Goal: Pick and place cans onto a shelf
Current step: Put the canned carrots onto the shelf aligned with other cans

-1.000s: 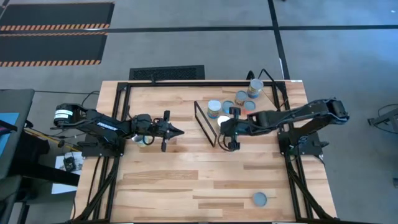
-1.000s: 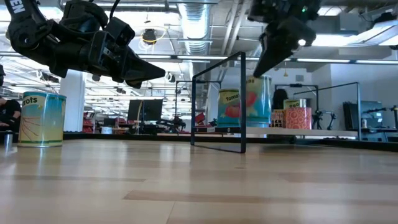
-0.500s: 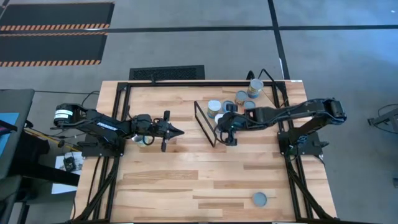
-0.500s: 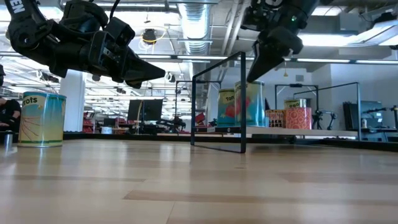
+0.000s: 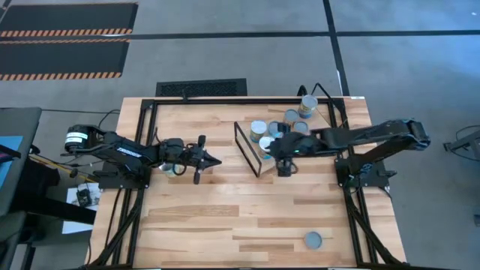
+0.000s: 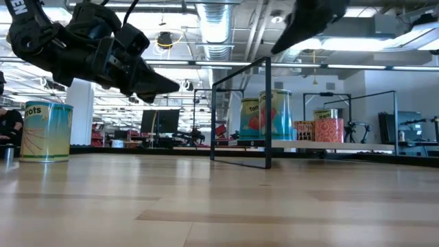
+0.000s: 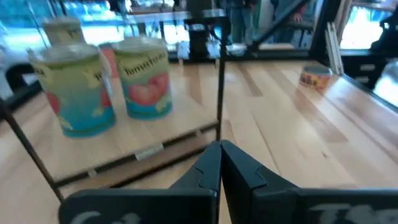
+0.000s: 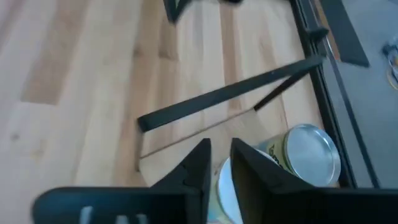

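Observation:
The shelf [image 5: 261, 166], a light-wood board with a black wire frame end [image 6: 267, 110], lies at the table's far right. Several cans stand upright on it, among them two teal tomato-label cans [image 6: 278, 113] [image 7: 146, 81]. My right gripper [image 5: 271, 151] hangs above the can nearest the frame end [image 8: 224, 186]. It points down with a narrow gap between its fingers and touches nothing; in the low view [image 6: 278, 46] it is well above the cans. My left gripper [image 5: 216, 159] is shut and empty. It hovers level left of the shelf, pointing at it [image 7: 219, 155].
A teal can [image 6: 46, 130] stands on the table under my left arm [image 5: 174, 168]. Another can [image 5: 313, 240] stands near the table's near right corner. More cans [image 5: 307, 105] fill the shelf's far end. A second silver can top [image 8: 309, 155] is beside the one under my right gripper.
My right gripper has risen from the top of the teal can at the shelf's frame end and drawn a little toward the table's right edge. The can stays upright on the shelf.

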